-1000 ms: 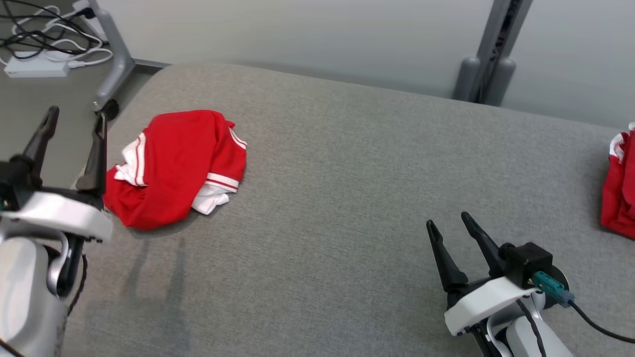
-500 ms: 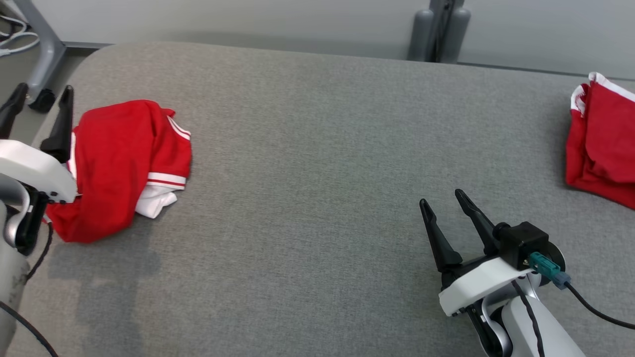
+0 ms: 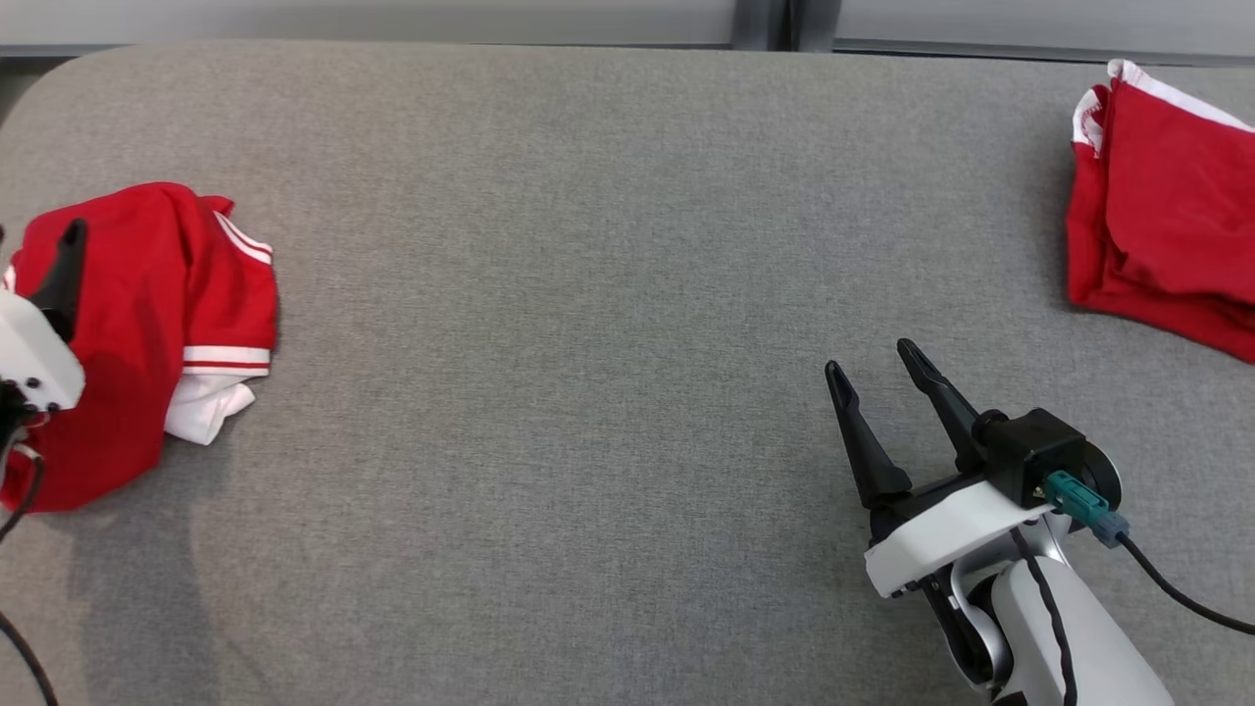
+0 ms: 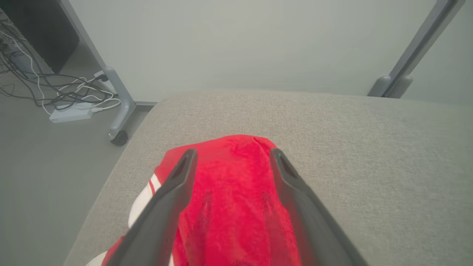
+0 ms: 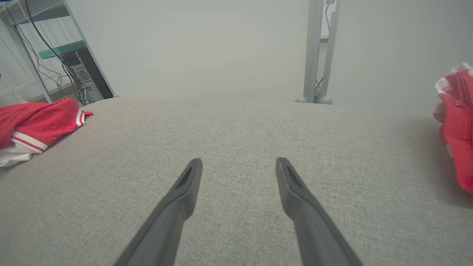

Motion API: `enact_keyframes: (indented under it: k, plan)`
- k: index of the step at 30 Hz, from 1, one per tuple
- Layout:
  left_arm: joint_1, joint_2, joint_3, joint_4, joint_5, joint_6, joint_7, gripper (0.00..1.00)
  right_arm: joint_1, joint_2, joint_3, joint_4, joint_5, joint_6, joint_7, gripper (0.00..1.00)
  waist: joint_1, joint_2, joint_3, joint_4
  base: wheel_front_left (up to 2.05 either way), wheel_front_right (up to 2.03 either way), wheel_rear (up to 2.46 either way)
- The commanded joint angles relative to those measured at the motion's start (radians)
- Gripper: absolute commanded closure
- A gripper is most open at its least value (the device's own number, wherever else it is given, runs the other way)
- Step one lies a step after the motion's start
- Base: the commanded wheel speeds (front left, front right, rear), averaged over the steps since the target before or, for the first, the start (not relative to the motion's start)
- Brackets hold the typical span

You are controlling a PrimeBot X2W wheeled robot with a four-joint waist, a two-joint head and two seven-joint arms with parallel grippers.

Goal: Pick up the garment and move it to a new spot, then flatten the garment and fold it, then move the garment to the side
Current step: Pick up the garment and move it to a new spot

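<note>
Mostly bare table [image 3: 588, 294], garment [image 3: 147, 294] by left edge, left tool [image 4: 232, 152] spread above, right tool [image 3: 869, 355] spread.

Red garment [image 3: 147, 294], white striped trim, crumpled heap at far left; second red garment [image 3: 1167, 206], folded, far right

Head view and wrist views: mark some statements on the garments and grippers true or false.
1. The left gripper is open above the crumpled red garment with white striped trim. True.
2. The right gripper is shut on red cloth. False: it is open over the bare grey fabric surface, holding nothing.
3. A second red garment with white edging lies toward the surface's right end. True.
4. The two garments touch. False: they lie at opposite ends.
</note>
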Motion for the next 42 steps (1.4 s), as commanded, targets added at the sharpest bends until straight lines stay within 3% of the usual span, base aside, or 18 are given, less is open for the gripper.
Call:
enact_keyframes:
  k: [1,14,21,22,23,30,42]
  plan:
    - [-0.018,0.017,-0.016,0.013,-0.018,-0.001,0.004,0.00,-0.012,-0.005,-0.002,-0.011,0.003,0.000,0.007,0.00,0.0000,-0.0001,0.016,-0.017,0.00,0.00,0.00]
    - [-0.020,0.041,-0.153,0.094,-0.201,-0.001,0.226,0.00,-0.001,-0.005,-0.003,-0.059,-0.007,0.000,0.060,0.00,0.0000,-0.0001,0.038,-0.060,0.00,0.00,0.00]
    - [0.004,0.038,-0.189,0.124,-0.256,-0.001,0.273,0.00,0.005,-0.005,-0.005,-0.082,-0.017,0.000,0.084,0.00,0.0000,-0.0001,0.051,-0.080,0.00,0.00,0.00]
    - [0.005,0.041,-0.198,0.127,-0.252,-0.001,0.266,0.58,0.008,-0.005,-0.007,-0.084,-0.018,0.000,0.088,0.00,0.0000,-0.0001,0.052,-0.081,0.00,0.00,0.00]
    - [0.004,0.041,-0.203,0.130,-0.255,-0.001,0.259,1.00,0.010,-0.005,-0.008,-0.087,-0.020,0.000,0.090,0.00,0.0000,-0.0001,0.053,-0.081,0.00,0.00,0.00]
    - [-0.042,0.057,-0.251,0.079,-0.232,-0.001,0.137,1.00,0.021,-0.005,-0.014,-0.099,-0.020,0.000,0.081,0.00,0.0000,-0.0001,0.035,-0.058,0.00,0.00,0.00]
    - [-0.079,0.111,-0.377,-0.123,-0.195,-0.001,-0.069,1.00,0.024,-0.005,0.009,-0.038,0.039,0.000,0.038,0.00,0.0000,-0.0001,-0.068,-0.034,0.00,0.00,0.00]
